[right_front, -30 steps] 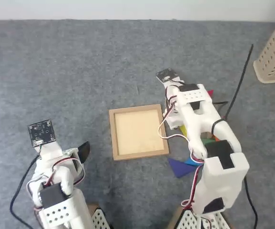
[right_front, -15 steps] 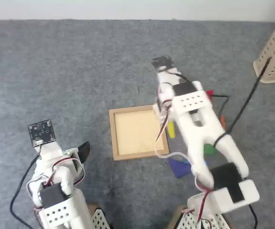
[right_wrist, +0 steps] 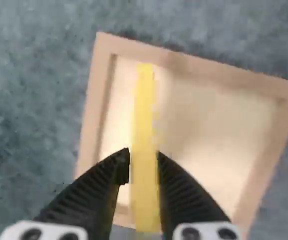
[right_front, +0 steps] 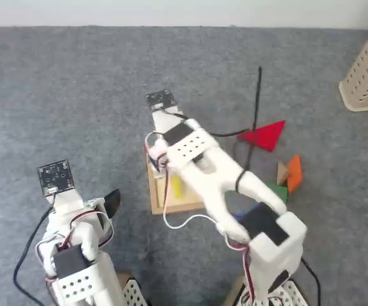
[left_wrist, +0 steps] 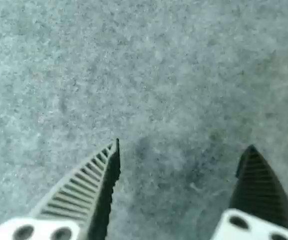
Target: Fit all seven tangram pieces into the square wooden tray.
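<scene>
- Right jaws clenched on the yellow piece (right_wrist: 144, 150), pinching its flat faces, so I see it edge-on as a narrow strip.
- Yellow piece hangs over the tray (right_wrist: 183, 62), inside the rim and nearer the wall on the left arm's side than the middle. I cannot tell whether its lower edge touches the tray floor.
- Left jaws released, parked over bare table (left_wrist: 134, 75) just beside the tray; no part in this step.
- Tray looks bare apart from the yellow piece, so I judge this the first placement, task barely begun.
- Waiting on the table, well apart from the tray: red triangle (right_front: 266, 135), orange piece (right_front: 294, 172), green piece (right_front: 277, 191).
- Plan for a clean drop:
  - come down slowly until the lower edge meets the tray floor;
  - keep the strip parallel to the near wall, not skewed;
  - tip the wrist so it falls flat toward the wall, then let go;
  - release low, since a drop from height could leave it leaning on the rim.
- Risk: a piece lying loose mid-tray eats the space the big triangles need. I want it tight to wall and corner.
- Watch that the tray does not slide on the table under any sideways push.
</scene>
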Motion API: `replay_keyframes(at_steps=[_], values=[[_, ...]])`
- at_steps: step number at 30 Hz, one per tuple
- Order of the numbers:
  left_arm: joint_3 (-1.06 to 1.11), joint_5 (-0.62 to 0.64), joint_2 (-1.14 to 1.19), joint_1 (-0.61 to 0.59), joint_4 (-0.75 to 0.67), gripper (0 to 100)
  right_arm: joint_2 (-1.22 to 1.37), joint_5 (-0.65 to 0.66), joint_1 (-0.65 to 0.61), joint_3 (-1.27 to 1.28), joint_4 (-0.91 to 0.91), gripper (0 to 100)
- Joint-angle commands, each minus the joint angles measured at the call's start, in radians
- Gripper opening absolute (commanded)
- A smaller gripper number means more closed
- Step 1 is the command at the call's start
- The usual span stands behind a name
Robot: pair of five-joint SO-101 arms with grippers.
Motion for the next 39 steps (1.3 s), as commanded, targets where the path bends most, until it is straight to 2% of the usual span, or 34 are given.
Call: replay_keyframes(at_steps=[1,6,13,23,25,29,34,37,39], values=[[-0.013,-0.002,-0.012,0.002,-0.002,35,0.024,-0.095,-0.050,-0.106,0.033,17.7],[-0.013,-0.002,-0.012,0.002,-0.002,35,0.042,-0.094,-0.036,-0.117,0.039,17.8],[-0.013,-0.002,-0.012,0.002,-0.002,35,-0.030,-0.092,0.114,-0.114,0.084,17.7],[-0.013,-0.002,-0.012,0.002,-0.002,35,-0.133,0.068,0.139,-0.107,0.162,17.3],[-0.013,-0.002,-0.012,0.002,-0.002,35,-0.165,0.087,0.151,-0.080,0.150,12.5],[-0.013,-0.002,-0.012,0.002,-0.002,35,-0.272,0.190,0.202,0.043,0.044,0.1],[-0.013,-0.002,-0.012,0.002,-0.002,35,-0.423,0.275,0.292,0.364,-0.239,0.6],[-0.013,-0.002,-0.012,0.002,-0.002,35,-0.444,0.313,0.286,0.512,-0.400,0.6],[-0.013,-0.002,-0.012,0.002,-0.002,35,-0.437,0.324,0.265,0.545,-0.444,0.6]])
